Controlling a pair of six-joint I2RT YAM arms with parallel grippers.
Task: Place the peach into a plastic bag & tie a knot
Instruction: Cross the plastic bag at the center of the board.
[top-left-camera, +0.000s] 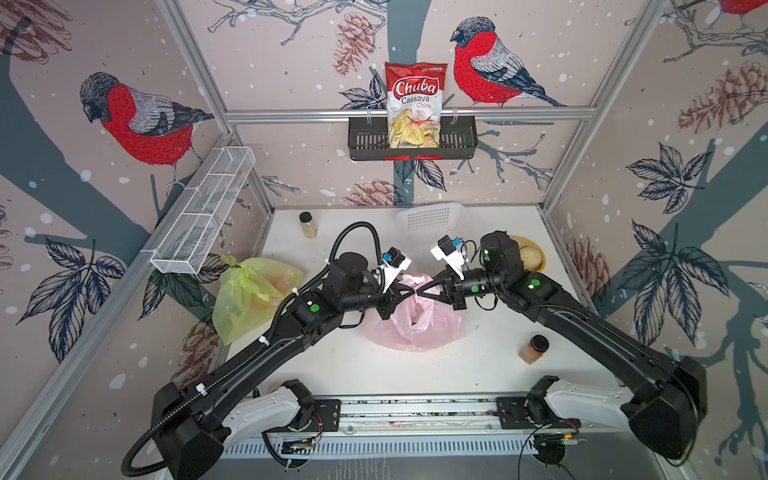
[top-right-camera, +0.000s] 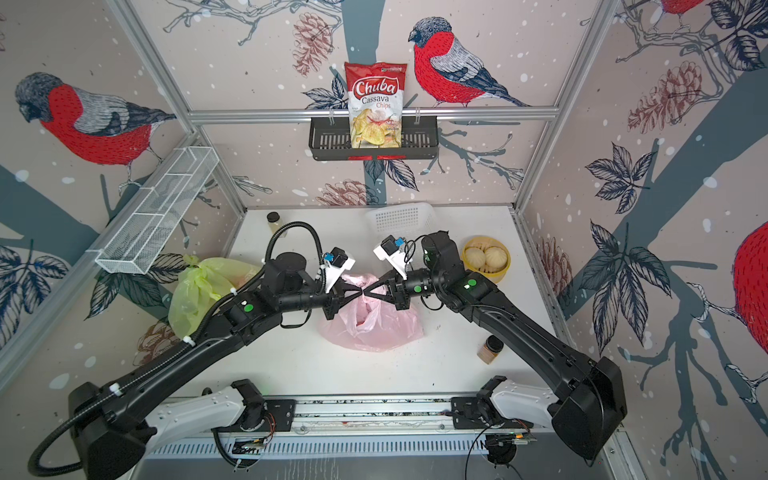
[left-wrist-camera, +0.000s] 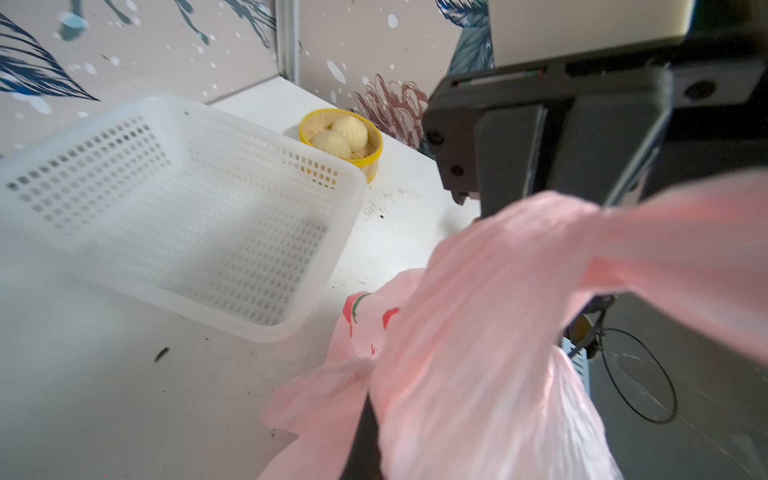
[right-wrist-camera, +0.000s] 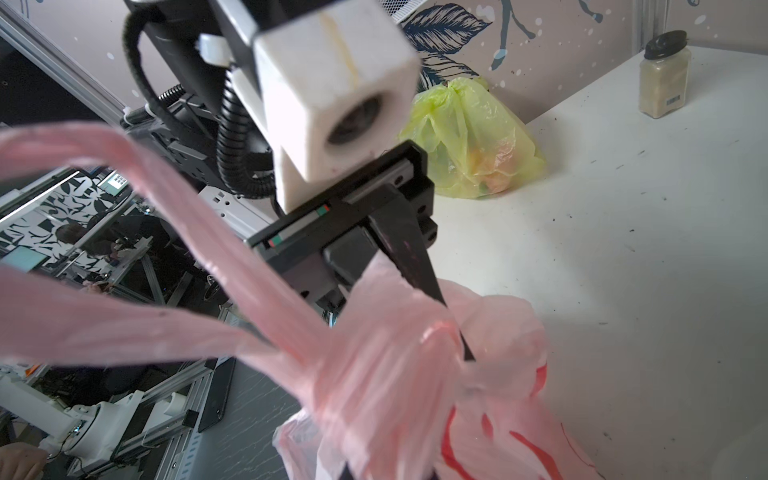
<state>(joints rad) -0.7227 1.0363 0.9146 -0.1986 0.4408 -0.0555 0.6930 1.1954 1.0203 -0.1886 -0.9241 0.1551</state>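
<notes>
Left arm (top-left-camera: 257, 357): comes in from the near left, forearm slanting up toward the table's middle, wrist level and pointing at the right arm.
Left jaws: closed tight on a twisted handle of the pink bag (top-left-camera: 432, 328), seen plainly in the right wrist view.
Right arm (top-left-camera: 582, 328): mirrors it from the near right, wrist level, meeting the left jaws tip to tip above the bag.
Right jaws: fingers (left-wrist-camera: 511, 158) close together, tips hidden behind pink plastic; cannot tell whether they pinch it.
Pink bag: centre of the table (top-left-camera: 415, 374), handles drawn upward, near the white basket (top-left-camera: 432, 220).
Peach: not made out; folds hide the bag's contents.
Yellow-green bag (top-left-camera: 245, 299): top gathered, at the table's left edge.
</notes>
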